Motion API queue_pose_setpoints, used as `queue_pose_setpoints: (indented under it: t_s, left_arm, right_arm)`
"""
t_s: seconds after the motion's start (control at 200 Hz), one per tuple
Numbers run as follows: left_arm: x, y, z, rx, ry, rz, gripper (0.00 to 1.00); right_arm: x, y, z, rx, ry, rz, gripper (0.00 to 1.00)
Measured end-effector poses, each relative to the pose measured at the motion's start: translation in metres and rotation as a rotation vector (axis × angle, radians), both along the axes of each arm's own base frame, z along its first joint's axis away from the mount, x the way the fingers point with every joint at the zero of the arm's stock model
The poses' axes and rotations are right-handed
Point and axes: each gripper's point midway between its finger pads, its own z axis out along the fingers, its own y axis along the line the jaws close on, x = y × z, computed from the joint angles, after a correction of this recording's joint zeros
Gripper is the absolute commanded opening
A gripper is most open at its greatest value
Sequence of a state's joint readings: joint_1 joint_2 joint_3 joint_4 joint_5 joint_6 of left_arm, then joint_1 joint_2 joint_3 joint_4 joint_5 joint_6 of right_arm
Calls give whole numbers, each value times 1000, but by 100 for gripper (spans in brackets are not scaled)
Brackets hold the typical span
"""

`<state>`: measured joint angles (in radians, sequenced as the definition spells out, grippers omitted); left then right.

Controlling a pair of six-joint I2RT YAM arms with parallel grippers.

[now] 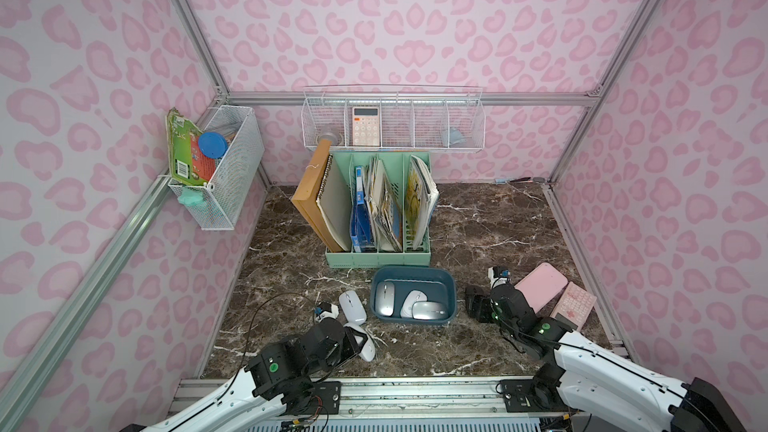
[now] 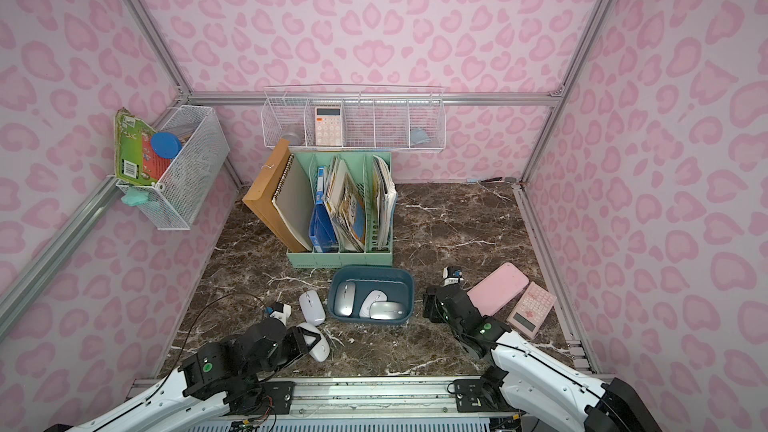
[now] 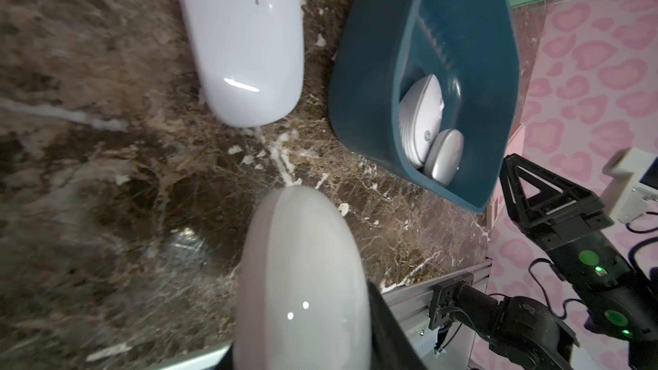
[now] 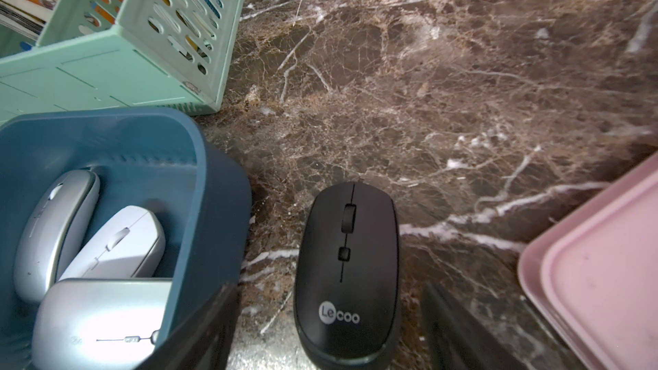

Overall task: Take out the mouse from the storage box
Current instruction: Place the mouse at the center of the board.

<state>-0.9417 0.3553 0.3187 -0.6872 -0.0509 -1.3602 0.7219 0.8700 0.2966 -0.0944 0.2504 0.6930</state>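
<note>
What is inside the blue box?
Three mice lie in the storage box: a silver mouse by one side, a white mouse in the middle, and a second silver mouse covering part of the white one. Whatever lies beneath them is hidden.

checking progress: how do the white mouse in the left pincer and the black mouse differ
The white mouse is clamped in the shut left pincer; the black mouse lies free inside the open right pincer. Only the black shows a logo. Both are outside the storage box.
</note>
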Motion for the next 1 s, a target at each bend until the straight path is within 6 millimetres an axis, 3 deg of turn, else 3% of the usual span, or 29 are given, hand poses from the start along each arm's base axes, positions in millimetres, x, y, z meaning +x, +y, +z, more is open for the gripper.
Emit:
queue_pose_setpoints:
  t_s: [0.23, 0.515, 0.76, 1.0]
  left_arm:
    - [-10, 17, -34, 24, 84, 80, 29]
    - [0, 13, -38, -51, 60, 150, 29]
    - [5, 14, -36, -105, 57, 207, 37]
    - [7, 11, -31, -173, 67, 249, 38]
  right_arm:
    - [1, 1, 1, -7, 0, 5, 83]
    - [1, 1, -5, -23, 19, 6, 83]
    - [1, 1, -3, -15, 13, 7, 83]
    - [1, 1, -2, -12, 11, 6, 83]
